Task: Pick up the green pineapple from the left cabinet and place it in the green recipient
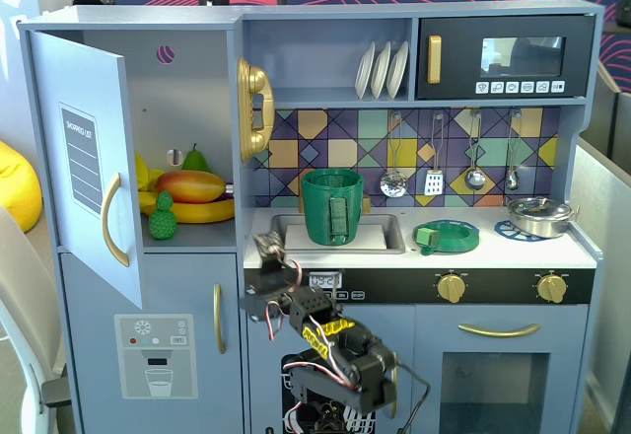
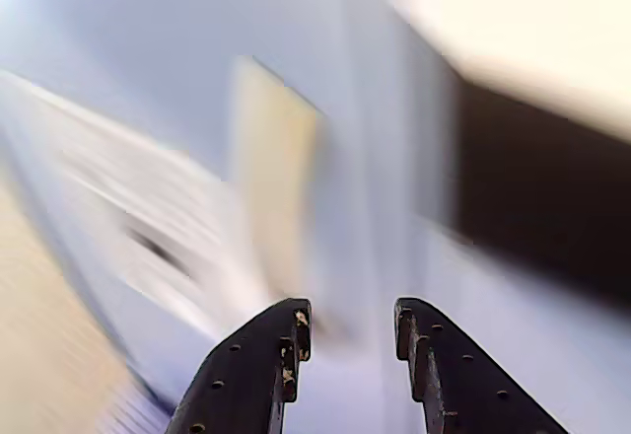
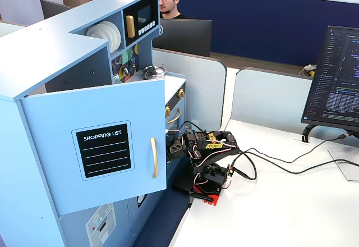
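The green pineapple (image 1: 162, 219) stands at the front of the left cabinet (image 1: 187, 128), beside bananas and below the orange-red mango (image 1: 190, 185). The cabinet door (image 1: 87, 163) hangs open; its shopping-list panel shows in a fixed view (image 3: 104, 150). The green recipient (image 1: 331, 205) stands upright in the sink. My gripper (image 1: 271, 256) is low in front of the counter edge, right of and below the pineapple, apart from it. In the wrist view my gripper (image 2: 350, 316) is open and empty, and the scene behind it is blurred. The arm also shows in a fixed view (image 3: 205, 151).
A green pear (image 1: 195, 160) stands behind the mango. A flat green pan (image 1: 449, 236) and a metal pot (image 1: 539, 215) sit on the counter. A gold phone (image 1: 254, 108) hangs beside the cabinet. Cables (image 3: 269, 165) run across the white desk.
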{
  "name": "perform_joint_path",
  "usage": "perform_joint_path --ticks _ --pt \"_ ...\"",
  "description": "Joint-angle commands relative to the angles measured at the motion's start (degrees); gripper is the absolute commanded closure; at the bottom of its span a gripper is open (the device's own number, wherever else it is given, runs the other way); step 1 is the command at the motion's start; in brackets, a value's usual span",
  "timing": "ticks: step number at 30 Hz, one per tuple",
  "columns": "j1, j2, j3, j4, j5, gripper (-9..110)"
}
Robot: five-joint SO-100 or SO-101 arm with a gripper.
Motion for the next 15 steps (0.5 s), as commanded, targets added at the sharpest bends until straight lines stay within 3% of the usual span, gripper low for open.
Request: perform_joint_path --ticks 1,9,15 --pt "-6.50 -5.36 -10.20 -8.44 -1.49 100" --pt "-7.12 -17.93 -19.16 -15.03 -4.39 100" --pt "-2.11 -29.62 -29.36 -20.30 -0.18 84"
